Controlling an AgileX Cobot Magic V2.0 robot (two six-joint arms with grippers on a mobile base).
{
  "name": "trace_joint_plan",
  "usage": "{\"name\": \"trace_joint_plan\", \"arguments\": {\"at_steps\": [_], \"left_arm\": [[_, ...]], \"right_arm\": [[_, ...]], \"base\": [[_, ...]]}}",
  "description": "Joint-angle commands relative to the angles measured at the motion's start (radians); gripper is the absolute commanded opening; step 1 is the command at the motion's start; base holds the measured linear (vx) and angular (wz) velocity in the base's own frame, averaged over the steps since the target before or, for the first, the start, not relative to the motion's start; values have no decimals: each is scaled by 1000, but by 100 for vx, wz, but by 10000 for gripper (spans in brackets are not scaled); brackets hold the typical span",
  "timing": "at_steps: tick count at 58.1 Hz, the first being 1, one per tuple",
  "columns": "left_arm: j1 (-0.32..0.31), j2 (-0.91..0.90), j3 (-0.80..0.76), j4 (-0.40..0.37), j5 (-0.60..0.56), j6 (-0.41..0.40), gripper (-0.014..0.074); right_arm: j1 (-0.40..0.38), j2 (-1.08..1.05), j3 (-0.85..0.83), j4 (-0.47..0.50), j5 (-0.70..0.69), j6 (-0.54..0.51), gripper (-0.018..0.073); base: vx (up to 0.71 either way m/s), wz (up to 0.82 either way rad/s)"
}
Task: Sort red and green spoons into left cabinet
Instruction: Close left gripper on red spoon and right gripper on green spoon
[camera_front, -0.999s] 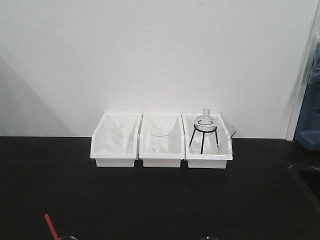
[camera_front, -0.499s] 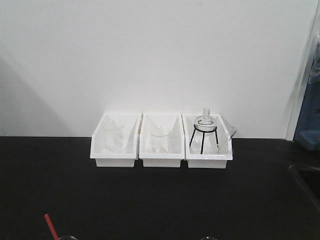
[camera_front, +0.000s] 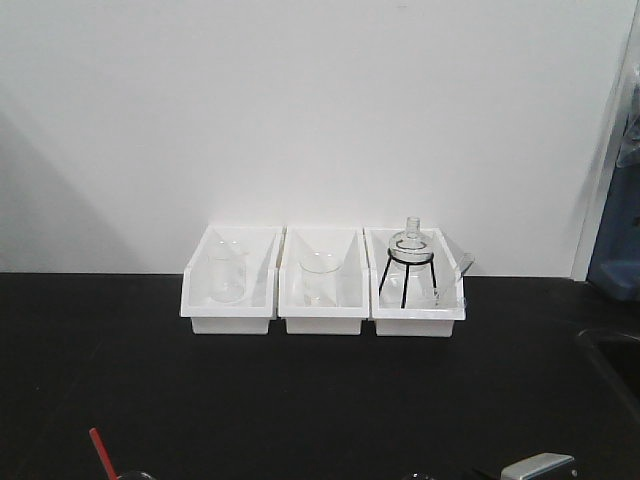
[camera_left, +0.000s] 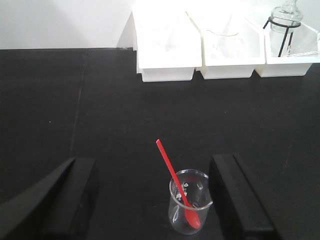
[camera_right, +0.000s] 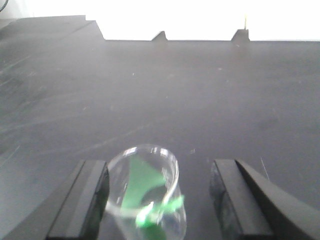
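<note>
A red spoon stands tilted in a small glass beaker on the black table, between the fingers of my open left gripper, nearer the right finger. Its handle tip shows in the front view. A green spoon sits in another glass beaker, blurred, between the fingers of my open right gripper, close to the left finger. The left white bin stands at the back, with a glass beaker in it; it also shows in the left wrist view.
A middle white bin holds a beaker and a right white bin holds a flask on a black stand. A white wall rises behind them. A grey part of the right arm shows at the bottom edge.
A grey part of the right arm has come into view at the bottom right of the front view. The red spoon and the bins have not moved.
</note>
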Motion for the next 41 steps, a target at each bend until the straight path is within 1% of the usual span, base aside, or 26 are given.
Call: {"name": "trace_joint_plan", "arguments": {"at_steps": [1,3,7,11,14,33,41], "left_arm": [[-3,2,-36,-2,-73,-5,564],[-3,2,-36,-2,-73,-5,564],[-3,2,-36,-2,-74,-5,564],[-3,2,-36,-2,-76,-5,564],[-3,2,-36,-2,-77,-5,564],[-3,2,-36,-3,-98,-5,564],[-3,26,-36,-3,-146,-5,564]], "right_arm": [[1,-14,-35,0,-209,33,407],[1,-9,-38,2,-209,44,366],[1,-1,-38,6,-209,46,242],[1,4,-38,2,-209,34,82],[1,4,-38,1,-209,28,-17],[1,4,-38,0,-209,27,-8],[1,4,-38,-2,-209,27,-9]], "base": [[0,0],[0,0],[0,0],[0,0],[0,0],[0,0],[0,0]]}}
